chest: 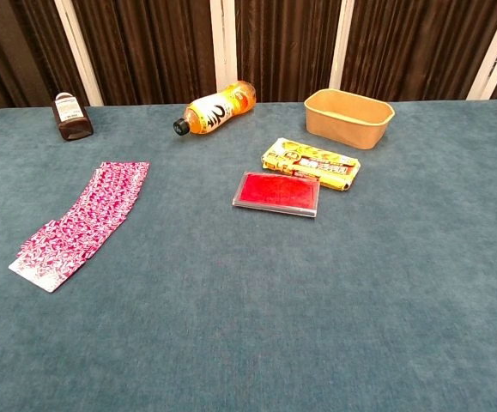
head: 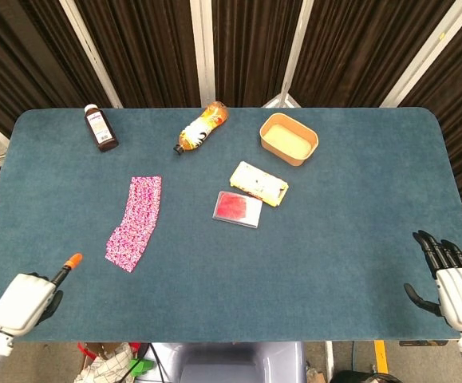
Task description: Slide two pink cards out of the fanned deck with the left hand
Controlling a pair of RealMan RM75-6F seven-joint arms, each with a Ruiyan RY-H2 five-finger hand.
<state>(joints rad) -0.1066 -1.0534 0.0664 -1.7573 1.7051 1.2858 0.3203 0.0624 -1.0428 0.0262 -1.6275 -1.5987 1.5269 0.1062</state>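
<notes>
Fanned deck of pink patterned cards lying flat on the blue-green felt table, left of centre, spread in a gentle curve from far to near. White left hand at the near left edge of the table, one orange-tipped finger stretched out toward the cards, the other fingers hard to make out from here, nothing held. Near end of the fan just beyond and to the right of that fingertip, apart from it, no contact. White right hand with black fingers at the near right edge, fingers spread and empty, well apart from the deck. Neither hand visible from the chest camera. Brown medicine bottle with a white label lying at the far left. Orange drink bottle lying on its side at the far middle. Tan paper bowl to its right. Yellow snack packet near the centre, flat red transparent box just in front of it.
</notes>
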